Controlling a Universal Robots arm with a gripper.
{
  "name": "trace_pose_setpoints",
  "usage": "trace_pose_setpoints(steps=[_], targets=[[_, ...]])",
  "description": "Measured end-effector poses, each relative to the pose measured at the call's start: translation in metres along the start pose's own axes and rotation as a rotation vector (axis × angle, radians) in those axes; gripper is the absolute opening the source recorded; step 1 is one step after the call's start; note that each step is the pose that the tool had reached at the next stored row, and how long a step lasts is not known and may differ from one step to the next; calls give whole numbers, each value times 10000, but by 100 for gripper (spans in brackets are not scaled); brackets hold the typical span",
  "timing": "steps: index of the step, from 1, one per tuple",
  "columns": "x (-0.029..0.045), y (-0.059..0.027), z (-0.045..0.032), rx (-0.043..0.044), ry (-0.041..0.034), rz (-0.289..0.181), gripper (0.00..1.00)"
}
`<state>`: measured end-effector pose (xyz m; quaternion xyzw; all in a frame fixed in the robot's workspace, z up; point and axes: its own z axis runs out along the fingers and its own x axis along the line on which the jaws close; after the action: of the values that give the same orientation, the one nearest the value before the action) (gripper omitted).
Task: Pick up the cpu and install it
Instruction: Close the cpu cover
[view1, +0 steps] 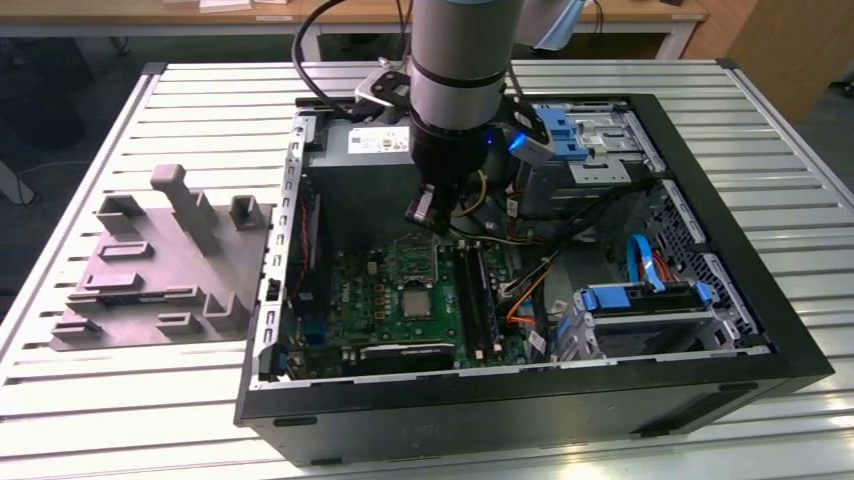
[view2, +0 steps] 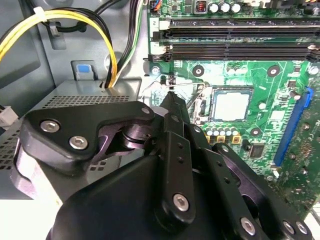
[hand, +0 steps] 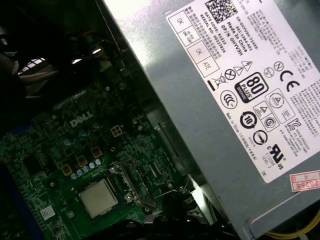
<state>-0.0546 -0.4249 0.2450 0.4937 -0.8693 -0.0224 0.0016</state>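
One cpu (view2: 232, 105) sits in mobo socket (view2: 200, 102) — jaws pressed together just beside it, holding nothing.

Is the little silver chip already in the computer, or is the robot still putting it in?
The cpu already lies flat in its socket on the green motherboard. The tool hangs just beside it, carrying nothing I can see. The thin wire latch beside the socket still looks raised, so locking seems left.

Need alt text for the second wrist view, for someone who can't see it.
The cpu sits in its socket on the green motherboard, with the black tool tip hovering just beside the socket. Dark memory slots run along the board, and yellow and black cables loop over the metal case wall.
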Motion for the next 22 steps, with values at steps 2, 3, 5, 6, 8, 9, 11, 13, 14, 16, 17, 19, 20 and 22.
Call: trace_pose_setpoints(steps=[2, 3, 5, 6, 8, 9, 11, 13, 14, 16, 17, 19, 20, 22], targets=[[4, -2, 0, 26, 50, -91, 11], [7, -2, 0, 34, 65, -132, 11], [13, 0, 0, 40, 80, -174, 11], [19, 0, 0, 41, 81, -184, 11], [35, -2, -1, 41, 82, -200, 11], [45, -5, -1, 41, 83, -207, 11], [69, -14, -2, 41, 83, -219, 11], [91, -23, -2, 40, 83, -230, 11], [99, -27, -3, 40, 83, -235, 11], [115, -33, -3, 40, 83, -245, 11], [122, -37, -4, 40, 85, -248, 11], [135, -44, -4, 42, 88, -252, 11], [144, -49, -4, 43, 89, -256, 11], [157, -56, -5, 43, 91, -260, 11]])
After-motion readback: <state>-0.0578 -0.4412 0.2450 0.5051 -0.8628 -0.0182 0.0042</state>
